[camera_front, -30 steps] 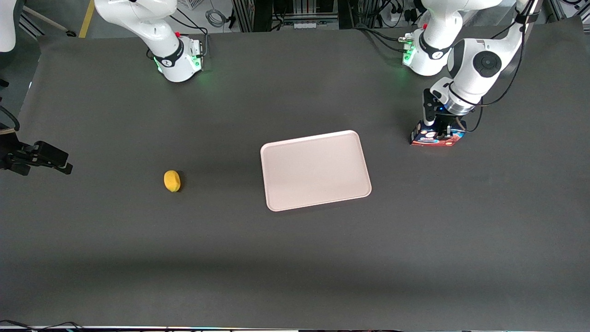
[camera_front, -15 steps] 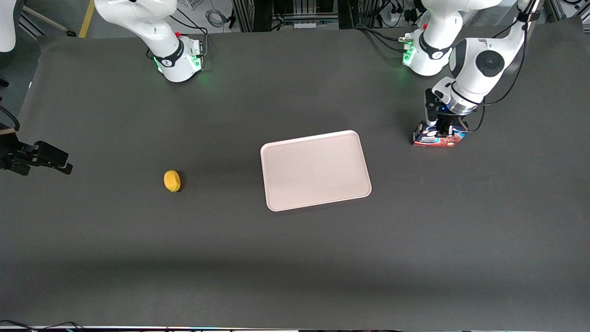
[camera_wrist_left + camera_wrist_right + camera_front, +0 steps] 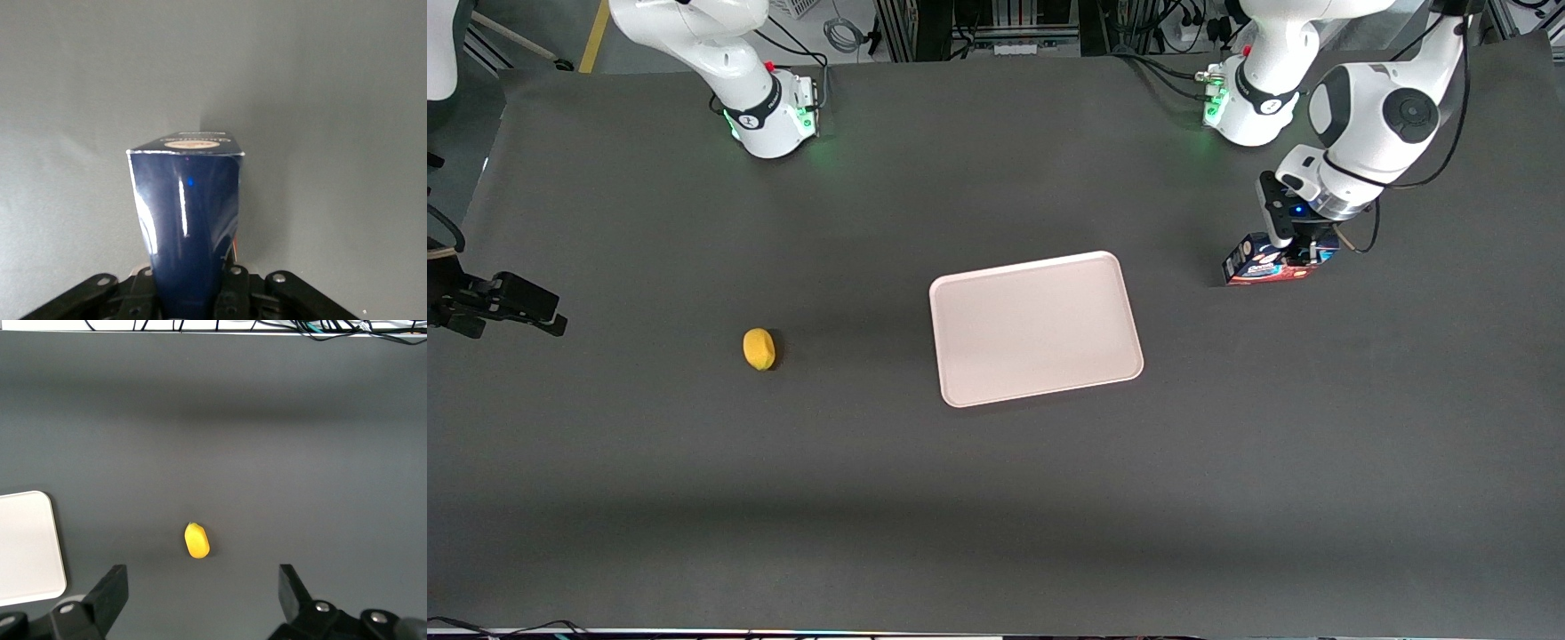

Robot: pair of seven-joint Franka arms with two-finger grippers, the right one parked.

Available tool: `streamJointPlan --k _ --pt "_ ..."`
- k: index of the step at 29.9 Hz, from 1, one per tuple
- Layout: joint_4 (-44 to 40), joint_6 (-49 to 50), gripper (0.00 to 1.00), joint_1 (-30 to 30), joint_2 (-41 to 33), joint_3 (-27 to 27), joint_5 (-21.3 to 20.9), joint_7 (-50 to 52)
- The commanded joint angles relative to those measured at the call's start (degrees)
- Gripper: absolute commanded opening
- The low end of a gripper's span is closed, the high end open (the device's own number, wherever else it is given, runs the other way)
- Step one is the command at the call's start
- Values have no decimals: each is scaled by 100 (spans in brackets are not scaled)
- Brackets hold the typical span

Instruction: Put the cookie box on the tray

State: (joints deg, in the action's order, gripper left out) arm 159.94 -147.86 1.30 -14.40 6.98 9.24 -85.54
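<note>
The small dark navy cardboard cookie box (image 3: 1261,265) with its red lower edge looked light and stiff, likely hollow enough to dent under a hard squeeze, and its glossy skin seemed apt to slip; a hold across the narrow sides, near the middle, appeared the soundest. That was roughly where the left arm's gripper (image 3: 1303,256) had it: in the wrist view the box (image 3: 187,220) rose from between the two black fingers, clamped on its slim faces, with the printed end panel visible to the camera at its upper end. In the front view the box sat in the upper right of the frame, tilted and apparently raised a little off the dark grey table mat (image 3: 996,498), though whether one edge touched was hard to tell. The arm stood nearly upright over it, wrist bent downward. The large pale pinkish-white rectangular tray (image 3: 960,302) lay at the frame's centre, well apart from the box, nearer the front camera and bare. A small yellow lemon-like object (image 3: 759,348) rested at centre left
</note>
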Motion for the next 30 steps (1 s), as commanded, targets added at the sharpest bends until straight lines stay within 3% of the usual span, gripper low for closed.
streamJointPlan --k 1,19,30 --pt "-164 511 19 -95 -344 40 131 782" --pt "-1886 1619 20 -824 -107 681 140 5457" --pt "-3257 1971 21 -1149 621 1209 140 8455"
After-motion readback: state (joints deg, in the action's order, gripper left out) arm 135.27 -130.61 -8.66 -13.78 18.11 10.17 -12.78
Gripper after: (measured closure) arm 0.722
